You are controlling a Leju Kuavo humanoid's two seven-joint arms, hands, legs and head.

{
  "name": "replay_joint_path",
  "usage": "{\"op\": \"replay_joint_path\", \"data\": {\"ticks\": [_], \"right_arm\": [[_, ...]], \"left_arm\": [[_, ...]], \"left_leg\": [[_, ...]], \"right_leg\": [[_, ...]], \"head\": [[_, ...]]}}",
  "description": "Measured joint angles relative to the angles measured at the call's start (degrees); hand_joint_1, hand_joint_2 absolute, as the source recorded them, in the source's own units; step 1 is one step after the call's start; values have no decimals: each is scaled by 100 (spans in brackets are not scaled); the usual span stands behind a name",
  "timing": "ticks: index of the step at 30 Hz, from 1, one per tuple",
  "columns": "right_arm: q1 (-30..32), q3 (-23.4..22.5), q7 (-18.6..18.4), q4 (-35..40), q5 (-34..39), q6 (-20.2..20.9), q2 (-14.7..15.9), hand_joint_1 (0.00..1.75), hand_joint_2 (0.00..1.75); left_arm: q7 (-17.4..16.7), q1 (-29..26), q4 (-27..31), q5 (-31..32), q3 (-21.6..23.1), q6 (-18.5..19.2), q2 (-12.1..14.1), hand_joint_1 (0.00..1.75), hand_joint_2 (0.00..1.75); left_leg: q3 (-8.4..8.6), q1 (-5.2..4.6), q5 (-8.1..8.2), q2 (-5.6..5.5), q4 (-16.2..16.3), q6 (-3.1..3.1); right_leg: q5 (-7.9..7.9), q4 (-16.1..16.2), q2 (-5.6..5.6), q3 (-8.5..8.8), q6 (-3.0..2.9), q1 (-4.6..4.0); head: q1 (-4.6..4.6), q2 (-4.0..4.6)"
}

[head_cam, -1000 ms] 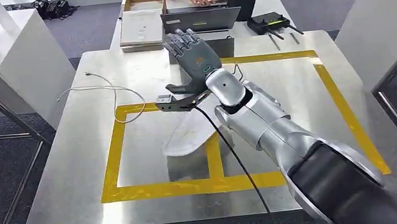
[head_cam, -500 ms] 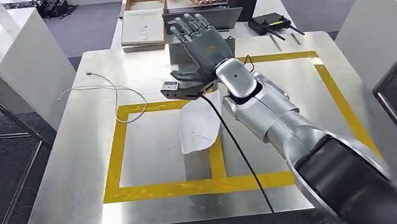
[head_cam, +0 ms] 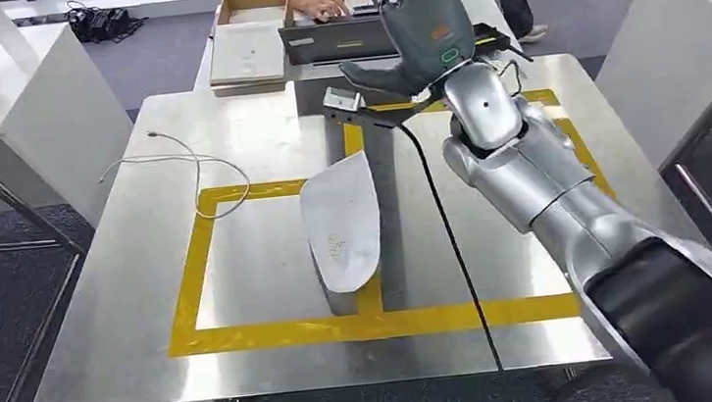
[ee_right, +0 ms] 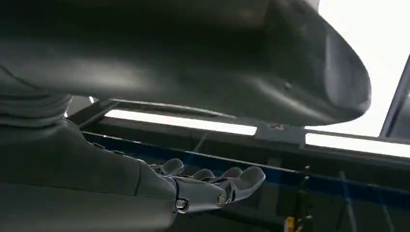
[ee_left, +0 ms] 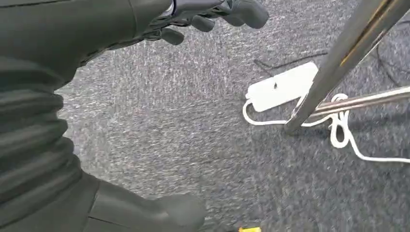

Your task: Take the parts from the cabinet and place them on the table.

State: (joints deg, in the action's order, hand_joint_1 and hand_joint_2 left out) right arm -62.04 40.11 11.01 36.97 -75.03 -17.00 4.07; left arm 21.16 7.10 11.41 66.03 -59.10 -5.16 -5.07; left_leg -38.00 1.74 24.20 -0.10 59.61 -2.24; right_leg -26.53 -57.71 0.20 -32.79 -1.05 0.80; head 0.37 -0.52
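Observation:
A flat white part [head_cam: 342, 220], pointed at its far end, lies on the steel table [head_cam: 126, 312] across the yellow tape between the two taped boxes. My right hand [head_cam: 419, 27] is raised high above the table's far edge, palm facing away, fingers spread and straight, holding nothing; the right wrist view shows those fingers [ee_right: 212, 186] extended against ceiling lights. My left hand [ee_left: 212, 12] hangs low beside the table, its fingers loosely bent over grey carpet with nothing in them.
A loose white cable [head_cam: 186, 168] lies on the table's left part. Behind the table stand a laptop [head_cam: 332, 41], cardboard boxes [head_cam: 254, 48] and a person's hand [head_cam: 318, 6]. White benches flank both sides. A table leg [ee_left: 338, 58] and power strip [ee_left: 283, 87] are near my left hand.
My right arm has lifted up and slightly to the right, clear of the white part. The part now lies uncovered on the table. The camera view has shifted slightly.

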Motion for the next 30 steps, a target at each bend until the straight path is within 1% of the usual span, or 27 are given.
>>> {"op": "replay_joint_path", "data": {"ticks": [1, 2, 3, 4, 5, 6, 7, 8, 9, 10, 12, 13, 14, 15, 16, 18, 19, 20, 21, 22, 23, 24, 25, 26, 28, 29, 30], "right_arm": [[100, -7, -37, 240, 17, 6, 173, 0, 0], [228, -15, -66, 461, 37, 9, 308, 0, 0], [366, -28, -91, 721, 48, -4, 503, 0, 0], [524, -44, -128, 935, 48, -24, 669, 0, 0], [708, -72, -166, 1149, 50, -51, 826, 0, 0], [841, -122, -196, 1392, 59, -66, 995, 0, 0], [934, -175, -225, 1584, 74, -68, 1125, 0, 0], [1001, -232, -240, 1775, 116, -63, 1255, 0, 0], [1065, -316, -247, 1995, 157, -59, 1399, 0, 0], [1120, -395, -245, 2175, 194, -59, 1544, 0, 0], [1289, -542, -214, 2522, 249, -57, 1770, 0, 0], [1355, -599, -214, 2651, 262, -57, 1871, 0, 0], [1397, -641, -216, 2742, 275, -55, 1958, 0, 0], [1434, -682, -214, 2827, 280, -53, 2030, 0, 0], [1442, -717, -210, 2891, 280, -44, 2085, 0, 0], [1488, -750, -218, 3004, 277, -44, 2155, 0, 0], [1572, -756, -234, 3061, 280, -68, 2214, 0, 0], [1670, -780, -247, 3156, 314, -127, 2320, 0, 0], [1755, -837, -249, 3259, 354, -175, 2427, 0, 0], [1825, -914, -260, 3368, 387, -228, 2531, 0, 0], [1893, -1026, -262, 3508, 406, -286, 2648, 0, 0], [1983, -1168, -267, 3650, 404, -341, 2766, 0, 0], [2087, -1299, -273, 3805, 404, -389, 2845, 0, 0], [2223, -1453, -286, 3950, 404, -418, 2953, 0, 0], [2369, -1657, -288, 4106, 402, -437, 3062, 0, 0], [2426, -1740, -288, 4185, 389, -437, 3103, 0, 0], [2462, -1799, -303, 4258, 352, -441, 3116, 0, 0]], "left_arm": [[8, -22, 0, -4, -11, 0, 13, 0, 175], [17, -31, 0, -13, -31, -2, 26, 0, 175], [30, -40, 0, -43, -44, 0, 44, 0, 175], [52, -58, 0, -79, -55, -2, 59, 0, 175], [74, -90, 0, -114, -79, 0, 72, 0, 175], [100, -125, 0, -140, -105, -2, 81, 0, 175], [125, -150, 0, -173, -127, -2, 90, 0, 175], [140, -165, 0, -186, -144, 0, 101, 0, 175], [159, -169, 0, -199, -175, -2, 114, 0, 175], [173, -177, 0, -210, -194, -2, 114, 0, 175], [181, -211, 0, -236, -230, -2, 114, 0, 175], [186, -228, 0, -245, -245, -2, 114, 0, 175], [186, -235, -2, -247, -262, -2, 100, 0, 175], [188, -229, -2, -251, -273, -2, 92, 0, 175], [188, -228, 0, -256, -280, -2, 96, 0, 175], [188, -228, 0, -262, -284, -2, 96, 0, 175], [188, -227, 0, -280, -299, -2, 96, 0, 175], [181, -227, 0, -299, -332, -4, 96, 0, 175], [177, -231, 0, -308, -345, -6, 94, 0, 175], [175, -240, -2, -315, -361, -18, 92, 0, 175], [175, -247, -2, -330, -374, -33, 90, 0, 175], [175, -248, -2, -354, -387, -44, 87, 0, 175], [175, -247, -2, -365, -411, -53, 83, 0, 175], [175, -247, -2, -371, -435, -55, 79, 0, 175], [175, -264, -2, -376, -463, -57, 81, 0, 175], [173, -272, -2, -378, -468, -59, 81, 0, 175], [166, -268, -2, -382, -474, -63, 90, 0, 175]], "left_leg": [[-95, -3, 275, 1, 304, 5], [-239, -7, 559, -1, 759, 0], [-364, -13, 772, 0, 1177, -5], [-439, -17, 889, -1, 1491, -5], [-400, -26, 868, 0, 1564, 4], [-235, -35, 735, -1, 1376, 25], [15, -46, 553, -1, 1004, 51], [331, -55, 360, -3, 477, 84], [516, -66, 426, -14, 93, 119], [629, -96, 451, -29, 49, 124], [566, -104, 418, -33, 7, 157], [548, -109, 397, -32, 7, 190], [531, -89, 346, -25, -50, 251], [518, -70, 296, -15, -74, 295], [479, -67, 261, -8, -83, 332], [389, -73, 206, 14, -76, 355], [344, -73, 177, 17, -69, 359], [304, -73, 155, 15, -61, 362], [271, -73, 135, 7, -47, 358], [244, -73, 122, -4, -31, 349], [230, -73, 114, -13, -18, 337], [227, -73, 104, -19, -8, 320], [198, -87, 81, -25, -10, 285], [189, -77, 43, -33, -28, 230], [183, -75, -11, -30, -53, 159], [183, -107, -43, -33, -67, 115], [146, -98, 10, -33, -46, 106]], "right_leg": [[30, 1, -1, -33, -44, 0], [50, -1, -3, -65, -46, -10], [71, -3, -6, -89, -52, -24], [86, -6, -11, -114, -55, -40], [97, -18, -13, -137, -52, -55], [104, -36, -13, -163, -48, -60], [107, -60, -10, -184, -42, -62], [106, -92, -7, -201, -39, -62], [103, -116, -11, -223, -27, -60], [122, -126, -5, -265, 15, -83], [178, -114, -1, -278, 94, -76], [208, -89, -1, -280, 139, -75], [228, -88, 14, -293, 172, -83], [85, -170, 17, -345, 199, -58], [-165, -425, 9, -445, 230, -61], [-692, -1322, 7, -774, 287, -44], [-853, -1737, 7, -900, 302, -42], [-852, -1857, 6, -896, 309, -33], [-731, -1700, 6, -759, 308, -24], [-527, -1298, 5, -486, 297, -23], [-319, -768, 3, -155, 278, -26], [-208, -220, -3, 173, 248, -31], [-322, -38, -4, 286, 223, -61], [-249, -33, 7, 247, 197, -94], [-225, -30, 9, 202, 157, -110], [-179, 7, 6, 184, 98, -94], [-122, 50, -8, 173, 58, -30]], "head": [[-44, 0], [-68, 0], [-81, 0], [-83, 0], [-83, 0], [-83, 0], [-85, 0], [-85, 0], [-83, 0], [-81, 0], [-81, 0], [-76, 0], [-74, 0], [-68, 0], [-19, 0], [4, 0], [4, 0], [7, 0], [9, 0], [11, 0], [18, 0], [22, 0], [20, 0], [26, 0], [35, 0], [35, 0], [35, 0]]}}
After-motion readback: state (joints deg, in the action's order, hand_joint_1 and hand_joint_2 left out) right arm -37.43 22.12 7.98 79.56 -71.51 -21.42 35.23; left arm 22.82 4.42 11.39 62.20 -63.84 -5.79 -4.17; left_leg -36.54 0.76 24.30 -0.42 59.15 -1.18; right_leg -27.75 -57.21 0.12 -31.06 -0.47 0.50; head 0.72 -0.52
